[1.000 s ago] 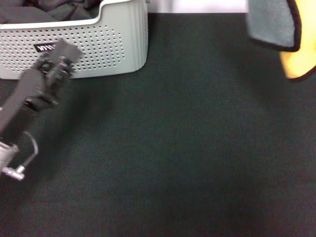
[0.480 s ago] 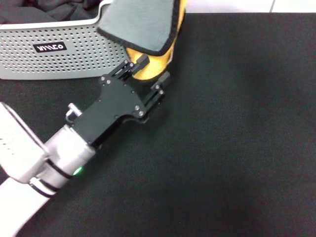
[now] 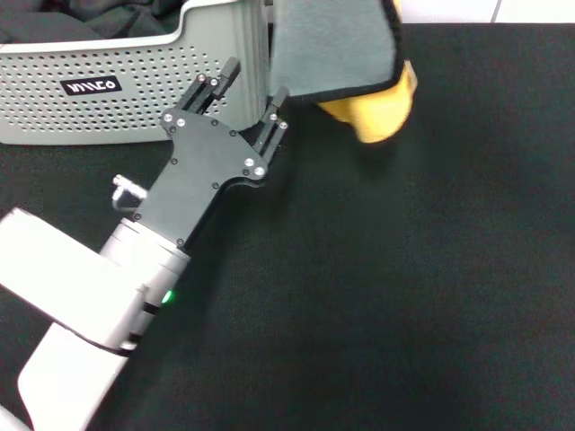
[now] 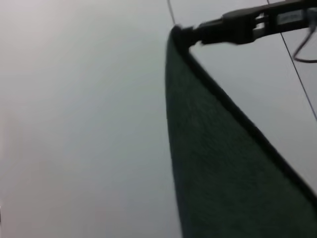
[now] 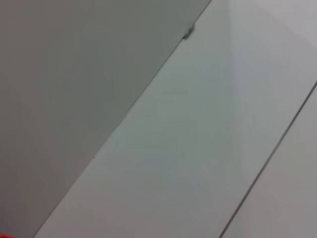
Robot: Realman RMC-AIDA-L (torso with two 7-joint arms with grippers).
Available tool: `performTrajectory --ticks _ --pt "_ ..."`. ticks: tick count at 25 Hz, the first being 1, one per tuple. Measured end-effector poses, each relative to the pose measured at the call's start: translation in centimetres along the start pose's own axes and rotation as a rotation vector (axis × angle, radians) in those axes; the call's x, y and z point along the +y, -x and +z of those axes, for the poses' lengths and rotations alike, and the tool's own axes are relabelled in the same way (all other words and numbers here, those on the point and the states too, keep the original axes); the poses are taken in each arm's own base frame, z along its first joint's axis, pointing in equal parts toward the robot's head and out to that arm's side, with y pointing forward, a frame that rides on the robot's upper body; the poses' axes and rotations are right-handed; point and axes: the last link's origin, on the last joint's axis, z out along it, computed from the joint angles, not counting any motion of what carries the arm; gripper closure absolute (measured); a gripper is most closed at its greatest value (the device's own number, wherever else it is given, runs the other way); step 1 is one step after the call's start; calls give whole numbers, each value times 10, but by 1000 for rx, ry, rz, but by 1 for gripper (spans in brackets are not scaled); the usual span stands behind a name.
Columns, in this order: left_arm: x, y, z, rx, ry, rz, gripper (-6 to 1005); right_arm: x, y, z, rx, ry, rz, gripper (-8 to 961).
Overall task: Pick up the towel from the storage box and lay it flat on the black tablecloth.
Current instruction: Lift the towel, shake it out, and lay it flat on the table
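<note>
The towel (image 3: 334, 45) hangs in the air above the far part of the black tablecloth (image 3: 404, 287), grey face toward me, with a yellow fold at its lower right. My left gripper (image 3: 254, 83) is open and empty. It sits at the storage box's (image 3: 135, 99) near right corner, just left of the towel's hanging edge. In the left wrist view the towel (image 4: 218, 163) hangs as a dark sheet, and my right gripper (image 4: 185, 35) pinches its top corner. The right gripper is out of the head view.
Dark clothes (image 3: 90, 18) lie inside the storage box at the far left. The box carries a black label (image 3: 92, 86). My left arm's white forearm (image 3: 72, 305) crosses the near left part of the tablecloth. The right wrist view shows only pale wall.
The towel has swung from in front of the box toward the right. My left gripper has moved farther back, up to the box's corner, and still has open fingers.
</note>
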Motion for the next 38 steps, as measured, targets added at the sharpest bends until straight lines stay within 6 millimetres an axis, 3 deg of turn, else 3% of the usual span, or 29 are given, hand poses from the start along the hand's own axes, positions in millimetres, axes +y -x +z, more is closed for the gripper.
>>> performTrajectory --ticks 11,21,27,31,38 --pt "32 -15 6 69 124 5 458 7 -2 11 10 -27 13 943" --pt "26 -19 26 57 6 13 456 26 6 24 -2 -27 13 943" --pt "32 -20 31 36 3 -20 291 36 11 31 -9 -32 6 943" --pt "34 -22 28 33 -13 -41 234 35 9 32 1 -52 -3 943" --pt "19 -17 32 3 -110 -51 133 48 13 31 -5 -35 -14 943"
